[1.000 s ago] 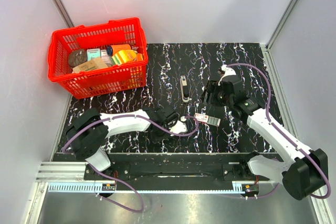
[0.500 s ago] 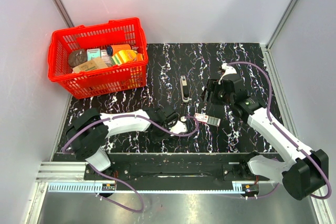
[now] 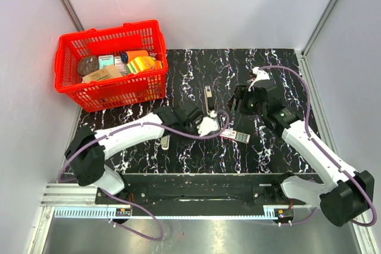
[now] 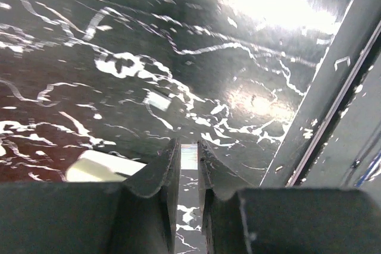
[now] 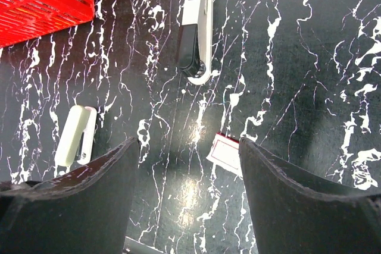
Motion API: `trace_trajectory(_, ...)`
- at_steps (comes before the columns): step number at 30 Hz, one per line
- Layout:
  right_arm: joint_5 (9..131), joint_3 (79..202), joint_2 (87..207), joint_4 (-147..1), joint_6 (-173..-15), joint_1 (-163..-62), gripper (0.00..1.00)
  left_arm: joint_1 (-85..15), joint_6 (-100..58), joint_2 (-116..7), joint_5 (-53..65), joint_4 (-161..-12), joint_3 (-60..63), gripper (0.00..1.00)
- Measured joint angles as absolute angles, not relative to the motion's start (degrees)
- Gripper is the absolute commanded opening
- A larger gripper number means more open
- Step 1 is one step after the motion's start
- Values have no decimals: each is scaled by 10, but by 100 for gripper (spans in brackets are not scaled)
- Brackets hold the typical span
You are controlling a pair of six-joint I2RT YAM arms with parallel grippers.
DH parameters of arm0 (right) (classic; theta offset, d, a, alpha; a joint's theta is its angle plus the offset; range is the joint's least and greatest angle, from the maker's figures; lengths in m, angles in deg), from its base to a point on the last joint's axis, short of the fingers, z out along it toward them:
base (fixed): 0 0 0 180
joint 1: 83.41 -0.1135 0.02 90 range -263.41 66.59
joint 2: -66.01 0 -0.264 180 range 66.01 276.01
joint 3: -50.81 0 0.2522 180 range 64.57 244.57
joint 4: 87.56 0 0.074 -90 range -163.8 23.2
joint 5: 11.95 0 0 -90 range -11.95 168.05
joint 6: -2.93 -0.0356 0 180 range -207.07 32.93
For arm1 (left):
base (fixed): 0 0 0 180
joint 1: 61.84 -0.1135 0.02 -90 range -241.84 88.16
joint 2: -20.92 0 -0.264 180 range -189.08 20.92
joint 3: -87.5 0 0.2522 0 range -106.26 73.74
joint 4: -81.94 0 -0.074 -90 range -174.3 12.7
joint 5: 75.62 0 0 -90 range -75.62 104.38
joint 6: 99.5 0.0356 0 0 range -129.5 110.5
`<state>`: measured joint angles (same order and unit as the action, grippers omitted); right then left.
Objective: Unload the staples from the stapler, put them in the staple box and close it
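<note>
The small cream-white stapler (image 3: 165,141) lies on the black marbled table beside my left forearm. It also shows in the right wrist view (image 5: 74,135) at lower left. My left gripper (image 3: 209,125) is to its right, near mid-table. In the left wrist view its jaws (image 4: 189,153) stand almost together. A thin pale strip sits between the tips. I cannot tell what the strip is. My right gripper (image 3: 240,103) hovers open and empty, well to the right of the stapler. Its fingers (image 5: 101,171) frame table and part of the small red-and-white flat box.
A larger white-and-black stapler (image 3: 208,100) (image 5: 195,28) lies between the two grippers. A small red-and-white flat box (image 3: 234,135) (image 5: 226,149) lies just right of my left gripper. A red basket (image 3: 110,90) with several items stands at the back left.
My left arm has swung up and to the right, uncovering the small cream stapler beside it. My right gripper has shifted slightly toward the back.
</note>
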<state>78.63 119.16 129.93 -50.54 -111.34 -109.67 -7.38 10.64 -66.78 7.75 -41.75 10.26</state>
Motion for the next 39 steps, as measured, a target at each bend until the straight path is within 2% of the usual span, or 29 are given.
trace_trajectory(7,786,1217,1298,-498,-1113,-1097,74,-196,78,-640,-18,-403,-40,0)
trace_trajectory(12,774,1251,1286,-494,-1118,-1097,75,-267,26,-611,-107,-430,-95,0)
trace_trajectory(17,706,1279,1270,-509,-1127,-1096,79,-314,-59,-576,-228,-501,-85,0)
trace_trajectory(21,615,1279,1251,-546,-1135,-1097,80,-350,-181,-571,-338,-612,-48,0)
trace_trajectory(23,570,1277,1239,-575,-1144,-1097,80,-366,-265,-572,-387,-688,-17,0)
trace_trajectory(24,519,1274,1227,-611,-1158,-1097,79,-382,-377,-576,-436,-792,22,0)
trace_trajectory(32,432,1259,1228,-725,-1229,-1097,75,-390,-609,-583,-491,-1016,68,0)
trace_trajectory(39,400,1250,1267,-798,-1283,-1097,68,-389,-711,-582,-494,-1136,91,0)
